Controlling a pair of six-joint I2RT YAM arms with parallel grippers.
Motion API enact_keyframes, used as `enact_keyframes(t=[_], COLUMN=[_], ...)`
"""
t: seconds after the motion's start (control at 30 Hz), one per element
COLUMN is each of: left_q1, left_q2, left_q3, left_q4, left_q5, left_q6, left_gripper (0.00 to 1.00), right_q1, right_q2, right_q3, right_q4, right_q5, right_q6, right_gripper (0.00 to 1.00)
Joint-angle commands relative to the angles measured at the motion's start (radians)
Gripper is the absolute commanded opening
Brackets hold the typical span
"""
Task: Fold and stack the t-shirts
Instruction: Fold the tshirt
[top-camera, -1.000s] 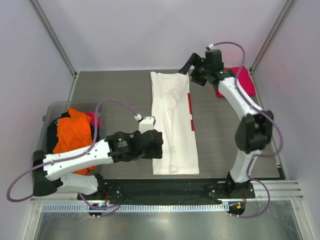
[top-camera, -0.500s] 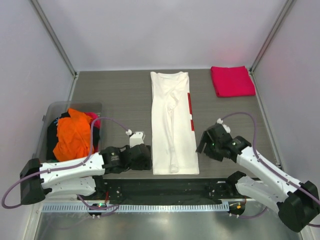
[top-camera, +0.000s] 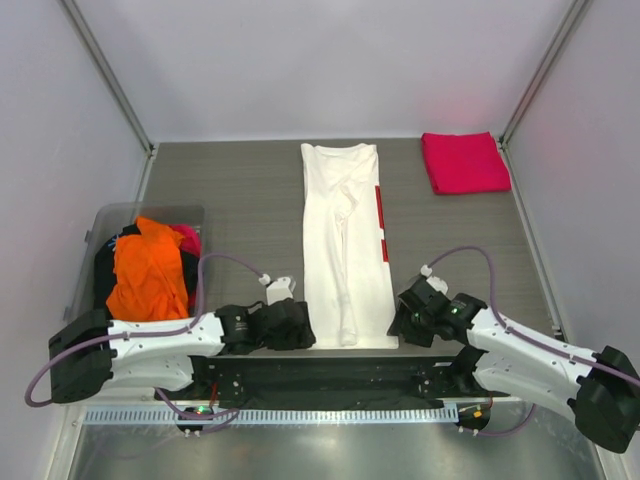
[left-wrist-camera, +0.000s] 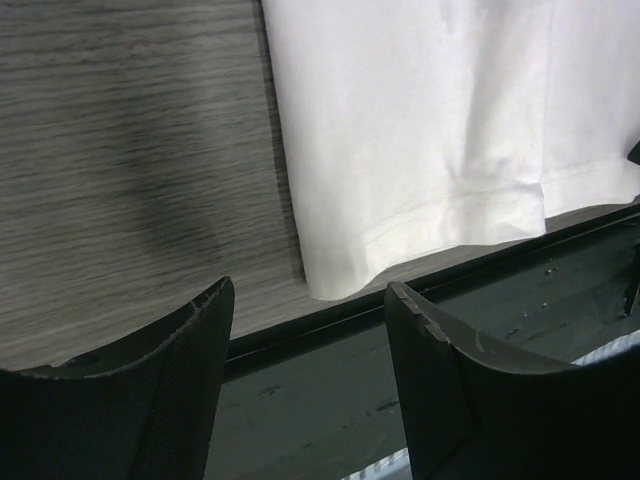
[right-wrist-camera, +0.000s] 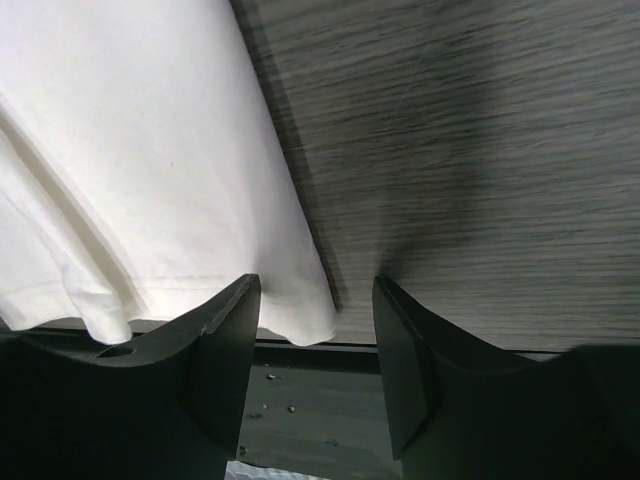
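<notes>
1. The white t-shirt (top-camera: 345, 245) lies flat on the table (top-camera: 240, 190), folded into a long narrow strip. It runs from the far side to the near edge, roughly midway between the two arms.
2. A thin red panel (top-camera: 380, 222) shows along the strip's right edge; no script can be read at this size.
3. The left tool (left-wrist-camera: 310, 290) sits low at the near left corner of the strip. Its jaws stand apart with nothing between them. The hem corner lies just ahead of the fingertips, apart from them.
4. The right tool (right-wrist-camera: 317, 285) sits low at the near right corner. Its jaws stand apart and the hem corner shows in the gap between the tips — not pinched. Whether either finger touches the cloth cannot be told.
5. The pink-red t-shirt (top-camera: 463, 162) lies folded flat at the far right corner of the table, well apart from the white one.
6. The clear plastic bin (top-camera: 97, 222) stands on the left side of the table. It holds a crumpled orange t-shirt (top-camera: 148, 265) on top, dark cloth (top-camera: 104, 270) beneath it and a pink scrap (top-camera: 187, 238) at its right — none of it folded.
</notes>
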Motion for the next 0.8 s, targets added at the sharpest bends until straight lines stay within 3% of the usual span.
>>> enact_keyframes(t=[0.0,0.5,0.53,0.67,0.73,0.77], left_q1=[0.002,0.002,0.0,0.002,0.002,0.002], left_q2=[0.01,0.093,0.101,0.124,0.113,0.105], left_q3=[-0.044,-0.122,-0.119,-0.084,-0.038,0.02], left_q4=[0.126,0.259,0.261,0.246,0.124,-0.024], left_q5=[0.021,0.081,0.083,0.089,0.036,-0.024], left_q6=[-0.05,-0.101,-0.101,-0.081,-0.116,-0.136], left_gripper=[0.63,0.45,0.4,0.01,0.0,0.0], right_q1=[0.048,0.131,0.133,0.131,0.131,0.131], right_q2=[-0.001,-0.029,-0.027,-0.049,-0.067,-0.076], right_q3=[-0.026,-0.081,-0.08,-0.071,-0.037,-0.018], right_q4=[0.06,0.063,0.062,0.051,0.028,0.014], right_q5=[0.029,0.058,0.056,0.053,0.084,0.099], right_q6=[0.081,0.147,0.147,0.144,0.144,0.14], right_gripper=[0.55,0.23,0.18,0.05,0.01,0.01])
